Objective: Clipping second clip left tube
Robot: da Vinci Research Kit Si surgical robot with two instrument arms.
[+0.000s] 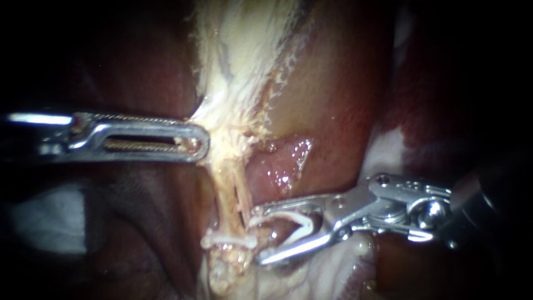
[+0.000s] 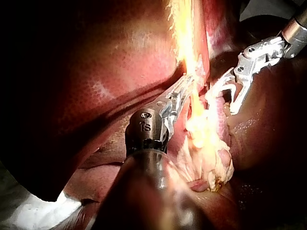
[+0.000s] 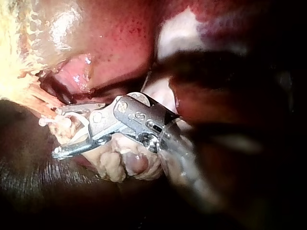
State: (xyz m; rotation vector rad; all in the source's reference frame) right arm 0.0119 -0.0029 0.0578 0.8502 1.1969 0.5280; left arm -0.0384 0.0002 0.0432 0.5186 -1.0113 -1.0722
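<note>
left instrument [image 1: 201, 141]: grips tissue [image 1: 236, 130] | right instrument [image 1: 257, 234]: holds clip [image 1: 294, 222], tube [image 1: 229, 189] capture unclear

a surgical lab setting seen close up, glistening dark red liver [image 2: 96, 72] and pale tissue [image 1: 239, 55] under bright scope light, white cloth [image 2: 43, 213] beside the organ, slender steel left instrument [image 1: 202, 141] clamped on the pale tissue, right instrument [image 1: 255, 235] holding a white clip [image 1: 291, 218]

left instrument [image 1: 194, 142] and right instrument [image 1: 260, 234]: bare polished metal, glossy. clip [image 1: 292, 221]: white, smooth, looks plastic. liver [image 1: 327, 83]: wet, glossy, smooth. tube [image 1: 230, 189]: pale, fibrous, ragged.
</note>
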